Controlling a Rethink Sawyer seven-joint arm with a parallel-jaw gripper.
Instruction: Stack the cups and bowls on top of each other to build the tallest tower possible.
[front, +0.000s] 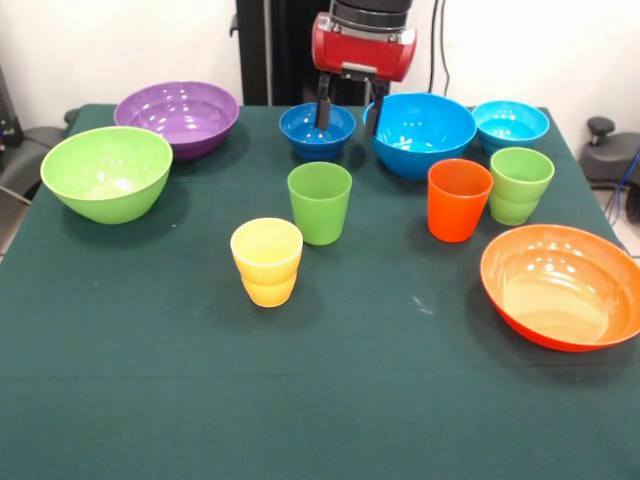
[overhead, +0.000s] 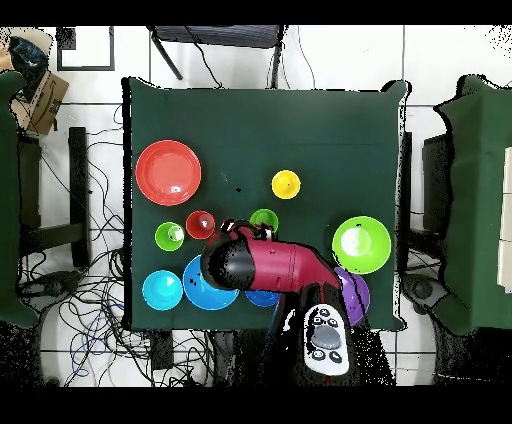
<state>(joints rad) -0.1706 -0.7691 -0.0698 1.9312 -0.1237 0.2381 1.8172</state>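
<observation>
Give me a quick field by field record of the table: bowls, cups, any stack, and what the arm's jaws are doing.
bowls: six, all separate: purple bowl, lime green bowl, dark blue bowl, large blue bowl, turquoise bowl, orange bowl
cups: four upright: yellow cup, green cup, orange cup, light green cup
stack: none yet
gripper: jaws open, both fingers in the air, well above the bowls and cups
surface: green tablecloth
</observation>
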